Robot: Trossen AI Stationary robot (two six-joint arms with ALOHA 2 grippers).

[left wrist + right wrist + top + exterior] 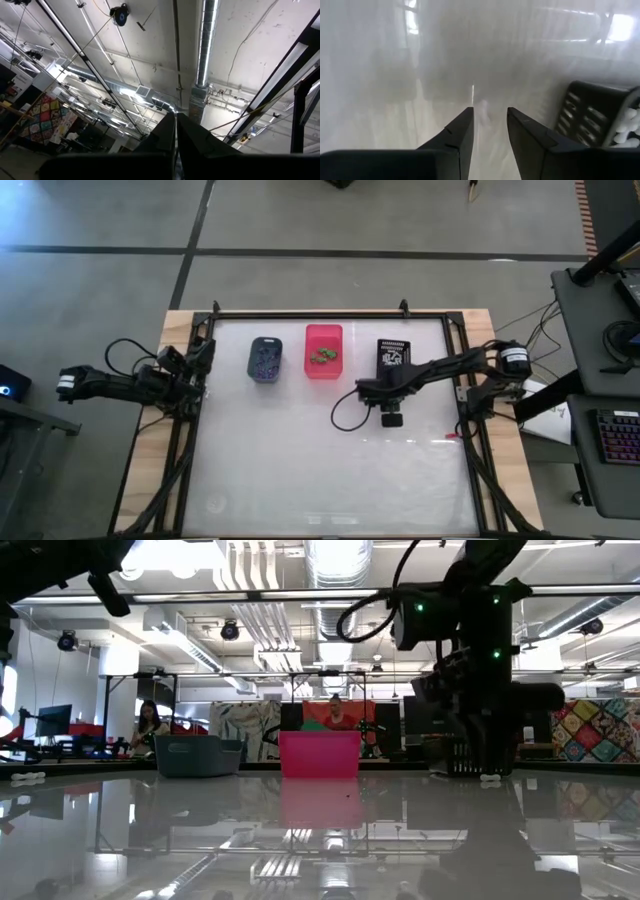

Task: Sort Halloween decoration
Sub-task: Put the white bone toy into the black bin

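1. The right end effector [391,418] hangs over the desk [300,470] just in front of the black bin [392,356]. In the right wrist view its two fingers [457,137] stand parted with a clear gap between them, nothing between them, only the glossy white surface beneath. The black bin's slotted wall [590,117] shows close beside them.
2. The left end effector [176,145] points up at the ceiling; its fingers are pressed together, empty. That arm rests at the desk's left edge [150,385].
3. The decorations lie sorted in three bins in a row at the far side of the desk: purple ones [265,360] in the blue-grey bin [265,342], green ones [323,357] in the pink bin [324,332], white ones [391,361] in the black bin. A few white pieces [626,127] peek over the black bin's rim in the right wrist view.
4. One small white piece [490,778] lies on the desk by the foot of the black bin in the low view.
5. The desk is a shiny white sheet in a black frame on a wooden board [175,330]; it mirrors the ceiling lights.
6. The room beyond has a concrete floor [100,240], exposed ducts [335,570], patterned quilts [590,730], and two people [148,725] seated far off.
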